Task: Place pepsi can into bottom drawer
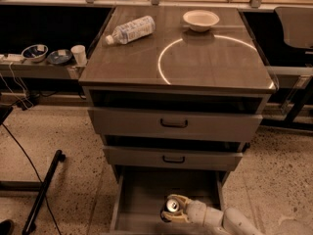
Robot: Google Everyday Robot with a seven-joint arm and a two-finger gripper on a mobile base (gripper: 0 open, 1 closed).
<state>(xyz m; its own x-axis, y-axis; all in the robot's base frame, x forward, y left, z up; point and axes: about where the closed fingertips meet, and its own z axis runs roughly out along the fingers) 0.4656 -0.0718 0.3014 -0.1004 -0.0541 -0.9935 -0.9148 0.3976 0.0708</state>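
The bottom drawer (142, 190) is pulled open below two shut grey drawers with black handles. My gripper (172, 208) reaches in from the lower right, over the drawer's front part. It is shut on the pepsi can (170, 207), a dark can whose silver top faces up. The can sits low inside the drawer, between the two pale fingers (179, 199). Whether the can touches the drawer floor is not visible.
On the cabinet top (210, 62) lie a clear plastic bottle (131, 29) and a white bowl (201, 19). A side shelf at left holds two bowls (35, 52) and a white cup (78, 54). A black pole (41, 192) and cables lie on the floor at left.
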